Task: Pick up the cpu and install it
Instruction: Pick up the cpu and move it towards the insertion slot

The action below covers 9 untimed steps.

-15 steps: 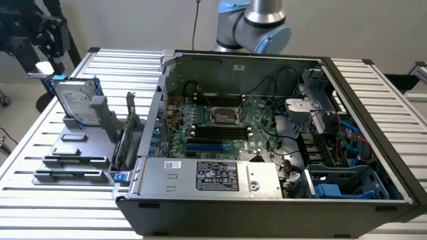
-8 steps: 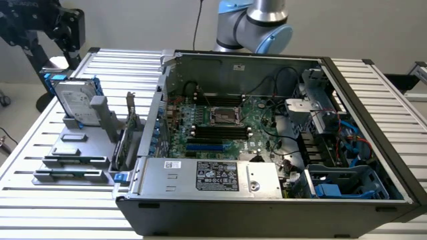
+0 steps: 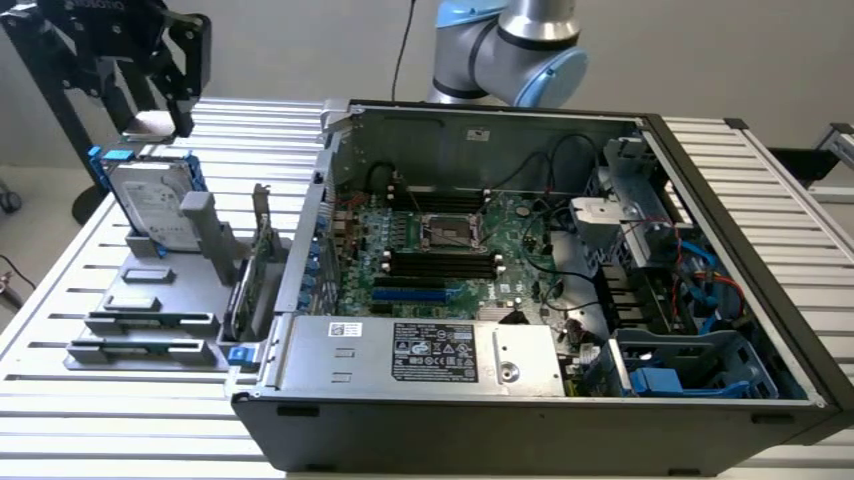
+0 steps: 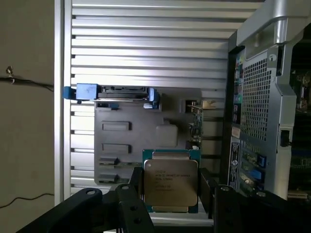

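Clearance matters, since your claw (image 4: 171, 194) grips the cpu (image 4: 170, 180) by two opposite edges, high above the parts tray (image 3: 140, 352), while the socket (image 3: 450, 232) lies well apart toward the exterior view's right, inside the open computer case (image 3: 534, 425).

Print on cpu (image 4: 170, 180) lid is too small to be read. In ext. view, gripper (image 3: 150, 125) top and arm (image 3: 514, 45) are cut off by upper edge; what is gripped there is blurred. Case (image 4: 262, 97) is cropped by wrist pic's edge.
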{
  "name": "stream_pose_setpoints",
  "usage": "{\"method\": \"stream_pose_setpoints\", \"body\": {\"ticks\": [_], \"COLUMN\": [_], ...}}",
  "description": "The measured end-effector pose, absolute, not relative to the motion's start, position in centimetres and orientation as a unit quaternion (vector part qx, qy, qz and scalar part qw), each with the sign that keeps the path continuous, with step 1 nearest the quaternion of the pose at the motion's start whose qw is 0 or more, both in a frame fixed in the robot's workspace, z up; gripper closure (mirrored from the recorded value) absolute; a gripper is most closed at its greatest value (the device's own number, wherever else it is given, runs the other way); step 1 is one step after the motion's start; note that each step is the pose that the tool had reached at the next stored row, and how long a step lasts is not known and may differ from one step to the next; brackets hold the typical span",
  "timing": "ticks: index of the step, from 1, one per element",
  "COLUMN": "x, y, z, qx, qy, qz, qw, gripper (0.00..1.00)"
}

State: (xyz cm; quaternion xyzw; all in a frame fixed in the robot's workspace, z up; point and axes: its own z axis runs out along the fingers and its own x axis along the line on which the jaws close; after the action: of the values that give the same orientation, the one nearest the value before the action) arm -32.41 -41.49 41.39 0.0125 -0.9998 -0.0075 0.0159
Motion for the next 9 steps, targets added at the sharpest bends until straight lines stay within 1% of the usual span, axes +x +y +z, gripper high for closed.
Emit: {"method": "stream_pose_setpoints", "body": {"ticks": [9], "x": [-28.3], "y": [-41.5], "z": [41.6], "qx": [0.015], "qy": [-1.000], "qz": [-0.007], "qw": [0.016], "gripper": [0.45]}}
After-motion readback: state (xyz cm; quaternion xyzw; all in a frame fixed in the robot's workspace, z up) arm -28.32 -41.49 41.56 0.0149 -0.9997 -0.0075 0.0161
